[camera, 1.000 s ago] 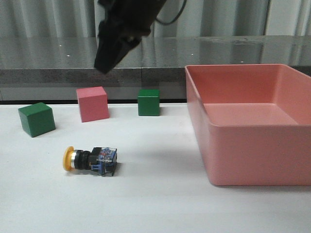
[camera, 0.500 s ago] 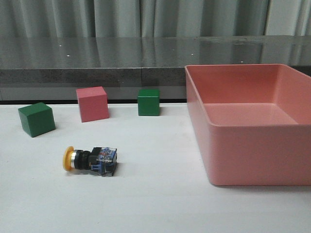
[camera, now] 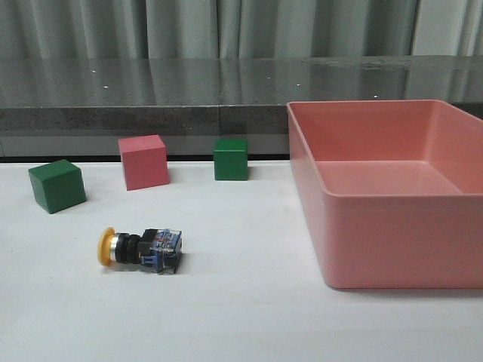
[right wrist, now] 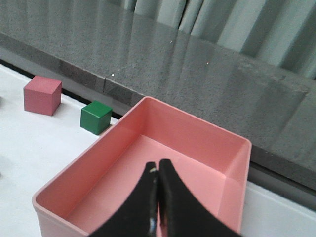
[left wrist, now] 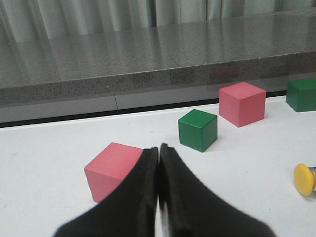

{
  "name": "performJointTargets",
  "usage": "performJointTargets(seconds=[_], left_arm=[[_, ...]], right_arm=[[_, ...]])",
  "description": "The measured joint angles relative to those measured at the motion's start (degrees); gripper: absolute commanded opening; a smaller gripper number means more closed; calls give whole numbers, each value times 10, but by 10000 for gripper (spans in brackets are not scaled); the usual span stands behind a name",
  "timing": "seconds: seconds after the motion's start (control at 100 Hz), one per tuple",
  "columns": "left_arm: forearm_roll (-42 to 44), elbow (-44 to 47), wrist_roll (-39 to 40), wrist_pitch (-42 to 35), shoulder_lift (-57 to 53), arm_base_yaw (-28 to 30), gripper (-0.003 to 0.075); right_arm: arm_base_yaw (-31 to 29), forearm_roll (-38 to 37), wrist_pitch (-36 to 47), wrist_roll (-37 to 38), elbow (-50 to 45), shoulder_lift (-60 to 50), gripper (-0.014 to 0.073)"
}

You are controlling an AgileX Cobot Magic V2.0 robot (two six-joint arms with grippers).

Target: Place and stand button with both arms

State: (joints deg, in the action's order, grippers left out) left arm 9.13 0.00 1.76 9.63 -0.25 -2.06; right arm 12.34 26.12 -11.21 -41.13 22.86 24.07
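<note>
yellow-capped button (camera: 140, 249): i see it lying on its side on the white table (camera: 241, 317), left of the pink bin (camera: 392, 249).
front view: no arm shows.
left wrist view: a second pink cube (left wrist: 116, 168) just behind my fingers; only the button's cap shows.
count: front view gives two green cubes (camera: 56, 185) (camera: 230, 158), one pink cube (camera: 143, 161).
left gripper (left wrist: 158, 148): pressed closed, empty, button well off to the side.
right gripper (right wrist: 158, 165): closed, empty, over the bin.

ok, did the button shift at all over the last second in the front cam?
No. The button lies on its side at the same spot, in front of the pink cube and left of the pink bin, cap pointing left.
</note>
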Motion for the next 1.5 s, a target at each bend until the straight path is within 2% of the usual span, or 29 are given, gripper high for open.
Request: performJointTargets(seconds=[0.2, 0.68, 0.77, 0.92, 0.99, 1.11, 1.27, 1.5], left_arm=[[0, 0, 0, 0, 0, 0, -20], [0, 0, 0, -3, 0, 0, -19], [-4, 0, 0, -37, 0, 0, -20], [-66, 0, 0, -159, 0, 0, -20], [-107, -9, 0, -164, 0, 0, -20], [-132, -82, 0, -96, 36, 0, -20], [-163, -211, 0, -6, 172, 0, -19], [-175, -370, -14, 43, 391, 0, -14]], right_arm=[[-4, 0, 8, 0, -72, -122, -113], [-4, 5, 14, 0, -81, -125, -113], [-4, 5, 14, 0, -81, -125, -113], [-4, 5, 14, 0, -81, -125, -113], [-4, 5, 14, 0, -81, -125, -113], [-4, 5, 15, 0, -81, -125, -113], [-4, 5, 15, 0, -81, -125, -113], [-4, 5, 16, 0, -81, -125, -113]])
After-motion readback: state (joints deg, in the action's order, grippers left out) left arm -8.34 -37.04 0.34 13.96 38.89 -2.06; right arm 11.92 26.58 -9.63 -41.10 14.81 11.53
